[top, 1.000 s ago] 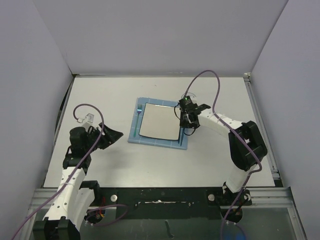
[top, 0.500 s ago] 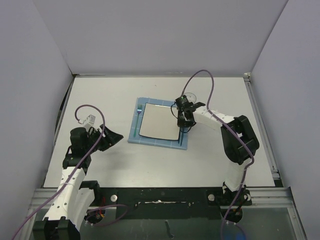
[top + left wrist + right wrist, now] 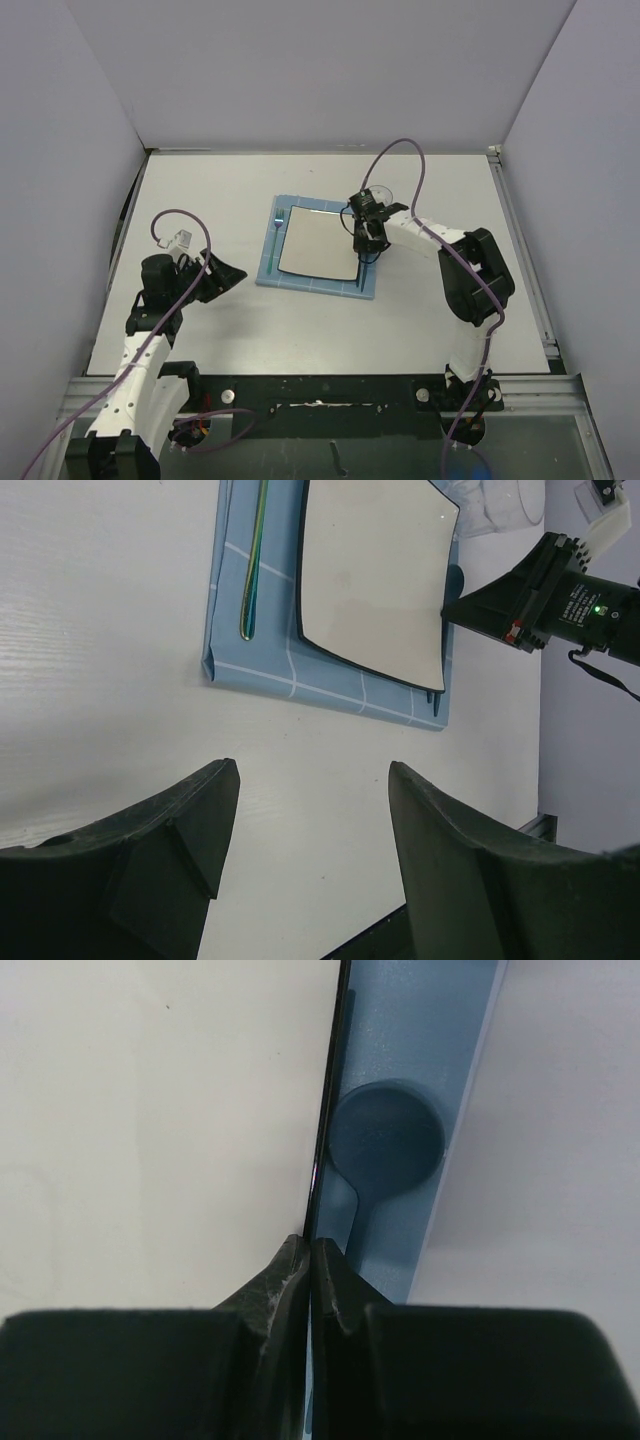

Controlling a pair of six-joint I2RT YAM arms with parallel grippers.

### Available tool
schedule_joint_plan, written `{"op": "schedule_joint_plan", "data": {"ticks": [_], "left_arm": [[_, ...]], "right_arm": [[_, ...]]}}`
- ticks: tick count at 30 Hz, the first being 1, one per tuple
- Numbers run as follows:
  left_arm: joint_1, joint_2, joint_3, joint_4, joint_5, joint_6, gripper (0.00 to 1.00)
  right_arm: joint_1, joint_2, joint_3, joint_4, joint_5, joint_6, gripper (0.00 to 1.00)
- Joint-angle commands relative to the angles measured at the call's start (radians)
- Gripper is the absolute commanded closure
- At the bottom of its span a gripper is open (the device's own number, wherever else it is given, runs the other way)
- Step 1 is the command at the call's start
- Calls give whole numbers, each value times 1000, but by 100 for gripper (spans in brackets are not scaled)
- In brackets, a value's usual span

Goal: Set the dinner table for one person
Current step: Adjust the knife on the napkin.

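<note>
Right wrist: right tool (image 3: 310,1260) pressed together, tips resting at plate (image 3: 150,1110) rim beside spoon (image 3: 388,1145), likely squaring plate on placemat (image 3: 470,1020); left tool (image 3: 312,780) spread, idling over desk (image 3: 100,630).

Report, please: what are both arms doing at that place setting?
Left end effector open over dinner table. Right end effector shut, tips at right rim of plate, over spoon handle. On placemat: fork, plate, spoon. Nothing blocking.

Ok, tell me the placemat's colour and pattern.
The placemat is blue with a thin white grid. It shows best in the left wrist view.
</note>
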Motion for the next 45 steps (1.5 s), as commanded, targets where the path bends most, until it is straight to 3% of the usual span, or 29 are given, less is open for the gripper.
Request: {"op": "schedule_joint_plan", "data": {"ticks": [1, 45], "left_arm": [[3, 13, 53, 39, 1, 17, 40], [3, 48, 33, 59, -11, 25, 41]], "right_arm": [[-23, 2, 34, 31, 9, -5, 100], [-45, 111, 110, 46, -70, 22, 100]]}}
